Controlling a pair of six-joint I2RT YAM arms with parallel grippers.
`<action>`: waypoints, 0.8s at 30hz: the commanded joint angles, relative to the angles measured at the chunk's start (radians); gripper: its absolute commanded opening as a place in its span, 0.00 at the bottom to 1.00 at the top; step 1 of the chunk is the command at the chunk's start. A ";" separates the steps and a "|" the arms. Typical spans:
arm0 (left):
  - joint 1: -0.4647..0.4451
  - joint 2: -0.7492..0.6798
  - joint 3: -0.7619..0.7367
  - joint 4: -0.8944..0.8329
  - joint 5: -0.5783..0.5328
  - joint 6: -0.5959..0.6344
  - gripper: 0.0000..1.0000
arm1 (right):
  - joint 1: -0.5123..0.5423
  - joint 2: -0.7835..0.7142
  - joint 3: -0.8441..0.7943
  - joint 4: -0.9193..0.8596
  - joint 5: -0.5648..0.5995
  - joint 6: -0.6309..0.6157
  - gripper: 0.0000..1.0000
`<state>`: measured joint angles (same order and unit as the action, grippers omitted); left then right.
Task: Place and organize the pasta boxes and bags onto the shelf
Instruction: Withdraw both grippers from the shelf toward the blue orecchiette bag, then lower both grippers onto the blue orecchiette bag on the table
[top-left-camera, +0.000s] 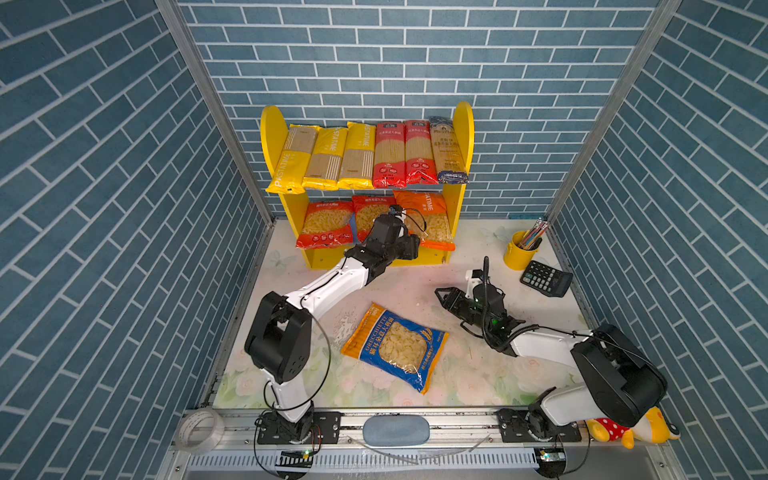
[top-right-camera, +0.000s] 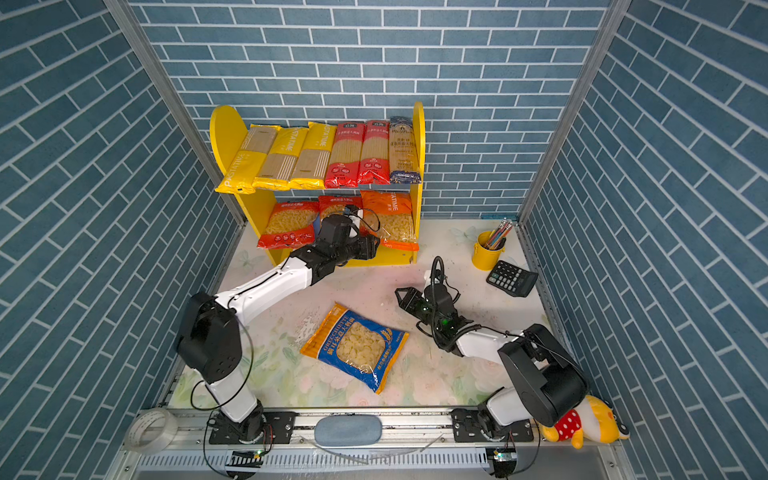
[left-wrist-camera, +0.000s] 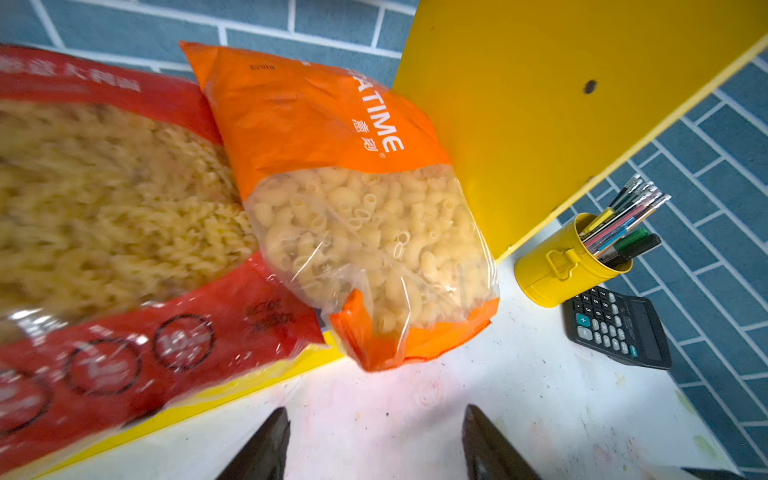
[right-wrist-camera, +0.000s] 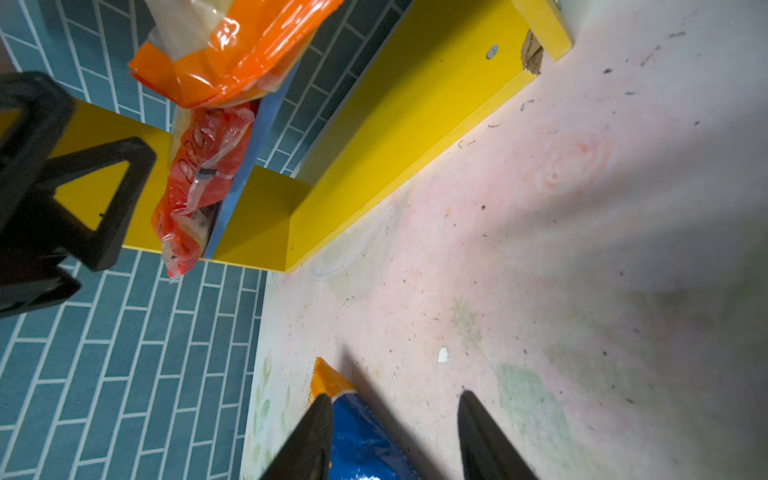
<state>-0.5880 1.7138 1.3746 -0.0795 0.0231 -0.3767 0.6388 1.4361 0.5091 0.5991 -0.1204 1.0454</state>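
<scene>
The shelf (top-left-camera: 463, 137) holds yellow, red and dark-blue spaghetti packs (top-left-camera: 361, 156) on its upper board. On the lower board stand two red short-pasta bags (top-left-camera: 328, 224) and an orange bag (top-left-camera: 428, 220) (left-wrist-camera: 353, 208) that leans by the right side panel, its bottom overhanging the front edge. My left gripper (top-left-camera: 413, 245) (left-wrist-camera: 376, 415) hangs open just in front of the orange bag, with nothing between its fingers. A blue and orange bag (top-left-camera: 395, 347) (right-wrist-camera: 357, 436) lies flat mid-table. My right gripper (top-left-camera: 442, 295) (right-wrist-camera: 395, 403) is open and empty, beside that bag's far corner.
A yellow pencil cup (top-left-camera: 519, 249) and a black calculator (top-left-camera: 546, 278) sit at the back right. A tape roll (top-left-camera: 199, 430), a grey pad (top-left-camera: 395, 430) and a plush toy (top-left-camera: 623, 428) lie along the front rail.
</scene>
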 joint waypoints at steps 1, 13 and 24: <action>-0.031 -0.089 -0.076 -0.020 -0.069 0.011 0.68 | 0.012 -0.025 0.051 -0.100 -0.004 -0.059 0.50; -0.082 -0.545 -0.575 -0.131 -0.194 -0.124 0.71 | 0.048 -0.050 0.157 -0.430 -0.047 -0.174 0.51; -0.095 -0.782 -0.842 -0.366 -0.074 -0.298 0.71 | 0.059 0.107 0.279 -0.563 -0.121 -0.210 0.51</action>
<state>-0.6731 0.9497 0.5564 -0.3580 -0.1059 -0.6151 0.6888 1.4963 0.7200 0.1139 -0.2066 0.8825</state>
